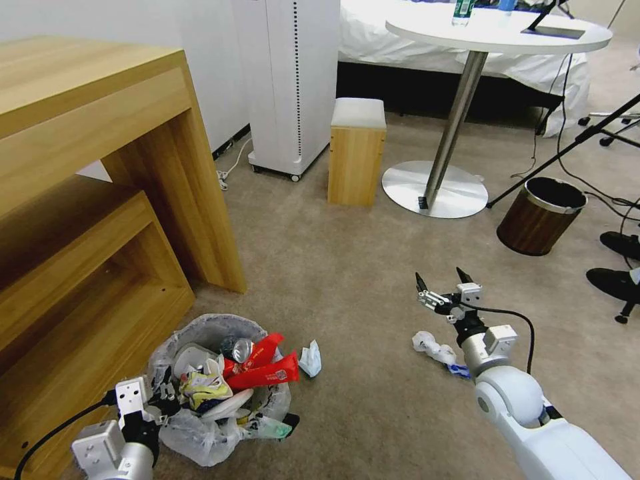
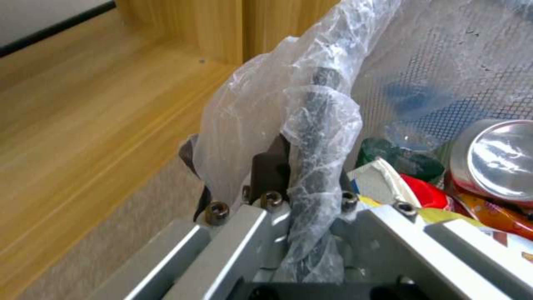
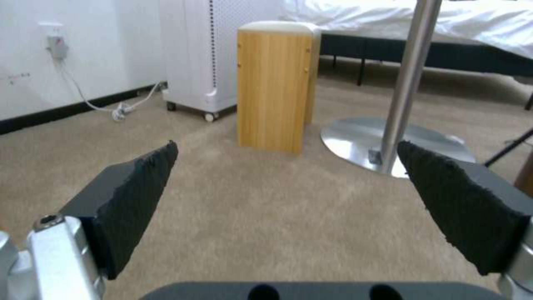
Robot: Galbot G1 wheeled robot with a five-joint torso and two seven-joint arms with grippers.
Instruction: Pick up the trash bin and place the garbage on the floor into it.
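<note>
while the trash bin [image 1: 200, 373] sits on the carpet beside a wooden shelf unit [image 1: 80, 220], lined with a crinkly bag and heaped with red wrappers, a can and paper, the left claw [image 1: 160, 393] is clamped on its bag-covered rim [image 2: 314, 137] at the near side. the right claw [image 1: 443, 283] hangs over bare carpet well to the bin's right, its two dark fingers [image 3: 133, 196] spread wide with nothing between them. one crumpled white scrap [image 1: 310, 359] lies just beside the bin, another [image 1: 430, 347] lies by the right arm.
</note>
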